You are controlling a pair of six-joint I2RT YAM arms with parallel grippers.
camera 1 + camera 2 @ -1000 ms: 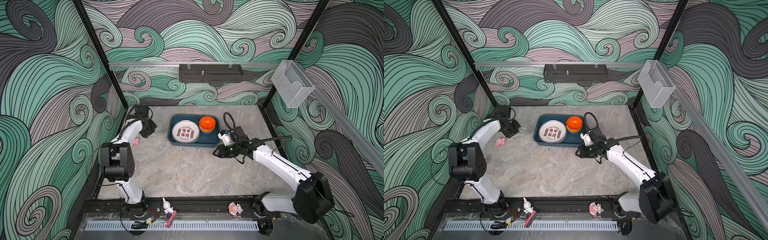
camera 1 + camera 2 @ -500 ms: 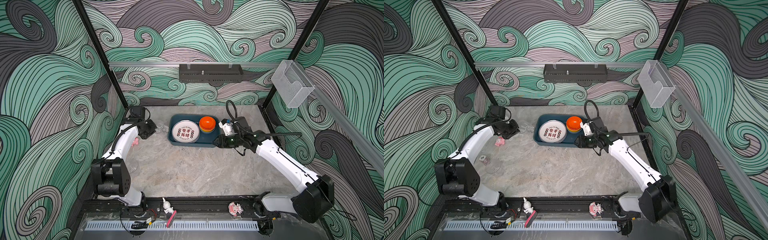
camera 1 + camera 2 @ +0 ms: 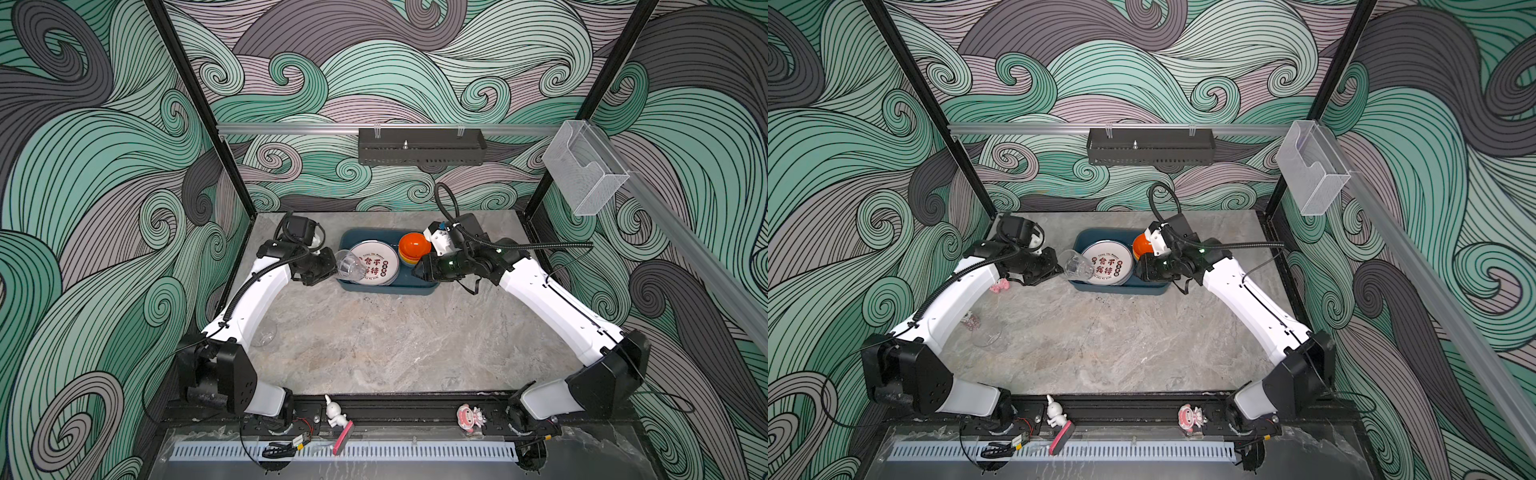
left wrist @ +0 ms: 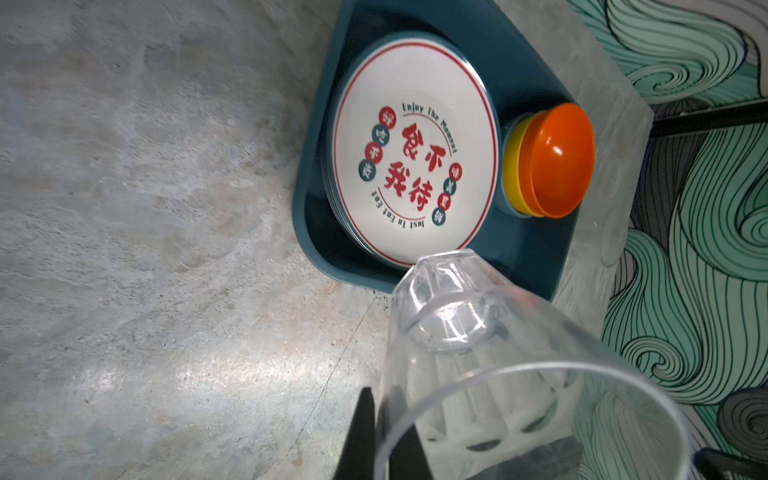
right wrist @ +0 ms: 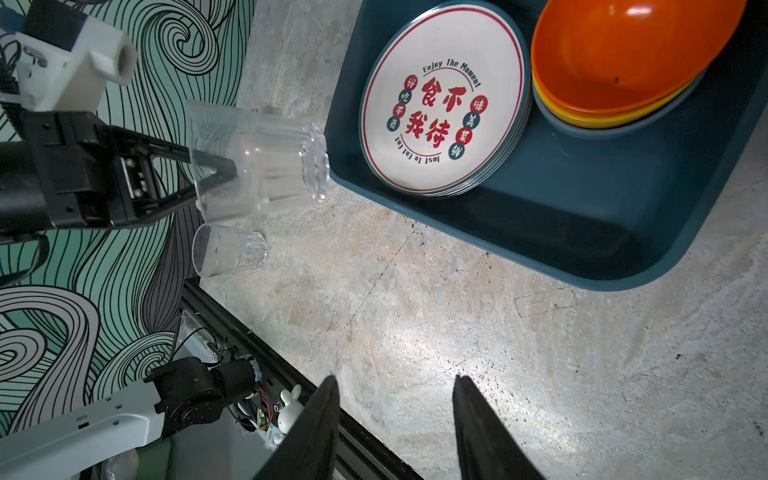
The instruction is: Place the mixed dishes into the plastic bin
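my left claw (image 5: 218,172) pinches a tumbler (image 3: 350,265) by its wall, tipped sideways at the bin's (image 3: 386,289) left rim. i should right it, then lower it into the bin, beside the plates (image 3: 374,264). the right claw (image 5: 395,384) is spread, empty. the plates read "enjoy the moment", "just to eat eat".

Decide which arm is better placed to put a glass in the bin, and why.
Left. The left gripper holds a glass at the bin's edge; the right gripper is open and empty.

Bright, even light, sharp overall; soft glare patches on the tabletop (image 5: 415,340).
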